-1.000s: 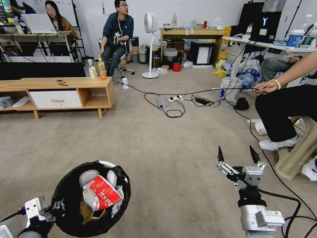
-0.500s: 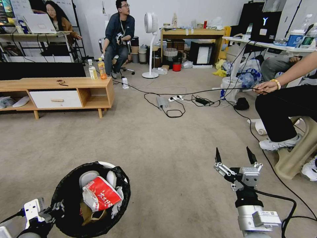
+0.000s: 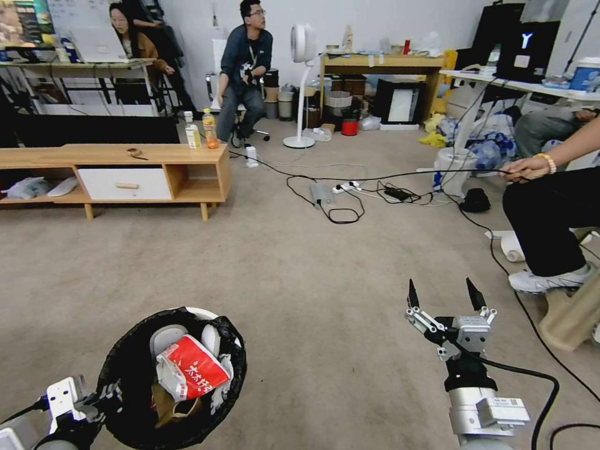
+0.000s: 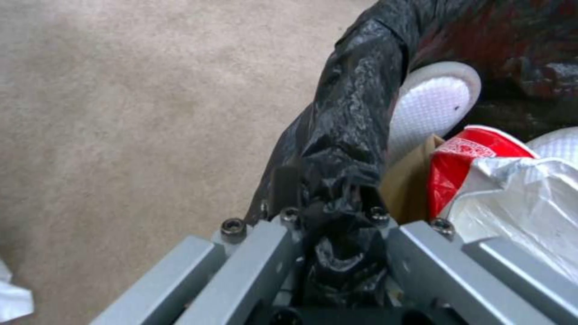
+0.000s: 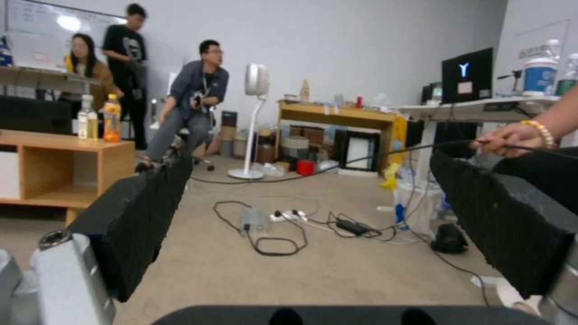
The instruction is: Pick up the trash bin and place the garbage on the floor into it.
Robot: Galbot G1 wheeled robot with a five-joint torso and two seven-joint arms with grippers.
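The trash bin [image 3: 122, 369], lined with a glossy black bag, hangs at the lower left of the head view. My left gripper [image 3: 94, 400] is shut on its near rim; the left wrist view shows the jaws pinching the black bag [image 4: 355, 113]. Inside lies garbage: a red-and-white packet [image 3: 190, 369], tan cardboard [image 4: 409, 185] and white pieces. My right gripper [image 3: 445, 297] is open and holds nothing, hovering over the beige floor [image 3: 300, 281] at the lower right. Its black pads [image 5: 144, 207] stand wide apart.
A low wooden cabinet [image 3: 125, 169] with two drink bottles stands at the left. Cables and a power strip [image 3: 337, 200] cross the carpet ahead. A seated person's legs [image 3: 550, 212] and a white roll [image 3: 512, 247] are at the right. A fan [image 3: 303, 81] stands farther back.
The whole head view has shifted to the right, so the camera has turned left. The right gripper has dropped slightly. The bin stays held by the left gripper.
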